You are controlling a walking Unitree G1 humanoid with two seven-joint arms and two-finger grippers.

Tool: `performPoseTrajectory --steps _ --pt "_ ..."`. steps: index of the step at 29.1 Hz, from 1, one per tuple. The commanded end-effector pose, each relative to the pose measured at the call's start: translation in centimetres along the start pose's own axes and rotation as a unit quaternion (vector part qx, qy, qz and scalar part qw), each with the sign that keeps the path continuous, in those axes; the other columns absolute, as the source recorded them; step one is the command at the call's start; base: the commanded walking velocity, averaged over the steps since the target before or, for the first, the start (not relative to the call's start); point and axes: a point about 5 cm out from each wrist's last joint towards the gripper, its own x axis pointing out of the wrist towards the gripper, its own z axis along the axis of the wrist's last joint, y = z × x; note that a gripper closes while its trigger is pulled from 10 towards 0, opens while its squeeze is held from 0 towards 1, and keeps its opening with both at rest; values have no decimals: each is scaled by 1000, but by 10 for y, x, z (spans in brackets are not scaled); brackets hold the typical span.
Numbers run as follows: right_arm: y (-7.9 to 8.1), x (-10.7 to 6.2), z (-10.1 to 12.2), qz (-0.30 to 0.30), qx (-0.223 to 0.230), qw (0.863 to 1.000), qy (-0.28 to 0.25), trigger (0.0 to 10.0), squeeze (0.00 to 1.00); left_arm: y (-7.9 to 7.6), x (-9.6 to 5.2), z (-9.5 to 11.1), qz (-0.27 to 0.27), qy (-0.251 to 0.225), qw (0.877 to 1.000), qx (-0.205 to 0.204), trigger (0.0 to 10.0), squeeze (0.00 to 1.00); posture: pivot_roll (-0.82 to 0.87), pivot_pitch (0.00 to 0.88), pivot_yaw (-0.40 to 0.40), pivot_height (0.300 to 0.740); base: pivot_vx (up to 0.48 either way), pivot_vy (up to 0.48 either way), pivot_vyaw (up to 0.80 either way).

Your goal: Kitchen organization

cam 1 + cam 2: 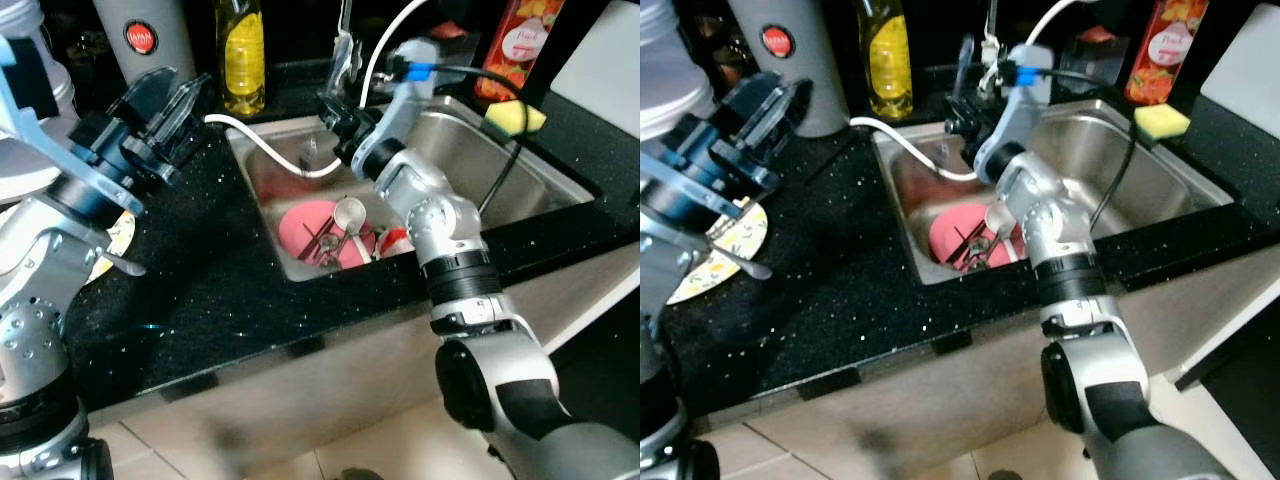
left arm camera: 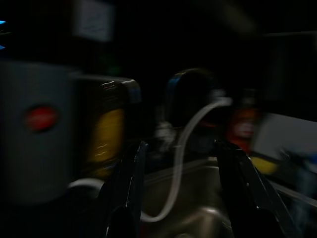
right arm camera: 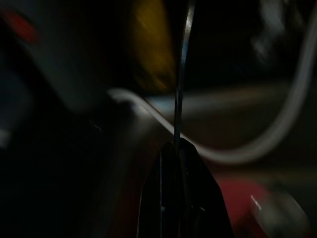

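The right hand [image 3: 179, 148] was pinched shut on a thin metal utensil [image 3: 182, 74], a slim, shiny strip standing up edge-on from between the black fingers [image 3: 163, 198]; which kind of utensil it was could not be told, since its upper end ran out of the right wrist view and the picture was dark and blurred. That hand was held above the back left part of the steel sink [image 1: 540, 190], near the tap [image 1: 345, 50]. In the sink's bottom lay a round pink plate [image 1: 305, 225] with a shiny metal spoon [image 1: 350, 215] and dark cutlery [image 1: 322, 243] across it, partly hidden by the silver right arm; a red and white item [image 1: 397, 242] beside the plate was too covered to name. A soft white hose [image 1: 265, 145] curved from the worktop [image 1: 220, 290], black and speckled, over the sink's rim. The left hand [image 1: 172, 110] hung over the worktop left of the sink, its two fingers spread wide with nothing between them. Below it a patterned plate [image 1: 720, 250] showed in part, with a pale handle [image 1: 740, 265] across its edge. Behind stood a grey canister with a red round label [image 1: 142, 38], a clear bottle of yellow liquid [image 1: 241, 55] and a red carton [image 1: 520, 45], all cut off at the top. A yellow sponge [image 1: 515, 118] sat on the sink's far right corner.
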Motion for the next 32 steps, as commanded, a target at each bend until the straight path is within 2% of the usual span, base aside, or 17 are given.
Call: performPoseTrajectory --steps 1,2,3,4,5,7,8,12,13,15,17,21,22,23,24,25,32 --pt "-6 0 -18 -24 -5 999 47 10000 0 12 -1 -2 50 6 999 0 10000 0 99 0 -46 740 0 0 0" --pt "-6 0 -18 -24 -5 999 47 10000 0 12 -1 -2 50 6 999 0 10000 0 99 0 -46 740 0 0 0" --pt "-8 -1 -27 -26 -4 997 67 10000 263 18 -1 -3 72 7 997 -2 10000 0 102 0 -48 740 0 0 0" --pt "-6 -2 -32 -17 -8 997 79 10000 263 23 -2 -3 93 10 996 0 10000 0 102 0 -49 740 0 0 0" --pt "-2 -2 -36 -2 -20 996 88 10000 984 31 -3 -5 127 17 992 6 10000 0 101 0 -48 740 0 0 0" --pt "-2 -2 -36 -2 -20 996 88 10000 984 31 -3 -5 127 17 992 6 10000 0 101 0 -48 740 0 0 0" --pt "1 -1 -37 8 -25 996 85 10000 1000 41 -5 -8 172 29 985 18 10000 0 103 0 -49 740 0 0 0" --pt "13 3 -10 48 -18 999 -14 10000 1000 65 -10 -19 290 87 950 74 10000 0 102 0 -42 740 0 0 0" --pt "16 3 -1 56 -11 997 -43 10000 0 69 -12 -22 314 108 938 96 10000 0 102 0 -40 740 0 0 0" --pt "19 2 8 66 -4 995 -71 10000 0 71 -15 -26 334 137 925 116 10000 0 98 0 -33 740 0 0 0" --pt "22 1 18 76 0 993 -96 10000 0 73 -25 -31 353 198 897 179 10000 0 105 0 -31 740 0 0 0" --pt "25 0 18 82 -2 992 -100 10000 0 74 -39 -41 350 259 879 194 10000 0 114 0 -29 740 0 0 0" --pt "27 0 17 85 -2 991 -99 10000 0 75 -44 -45 345 281 876 187 10000 118 115 0 -28 740 0 0 0" --pt "27 0 17 85 -2 991 -99 10000 0 75 -44 -45 345 281 876 187 10000 118 115 0 -28 740 0 0 0" --pt "28 1 16 87 -2 991 -100 10000 0 72 -49 -50 321 303 883 160 10000 698 118 0 -26 740 0 0 0" --pt "28 1 15 89 -2 991 -100 10000 0 70 -53 -53 301 319 885 157 10000 1000 122 0 -25 740 0 0 0" --pt "30 1 13 95 2 990 -103 10000 0 75 -61 -54 279 351 879 159 10000 1000 129 0 -24 740 0 0 0"
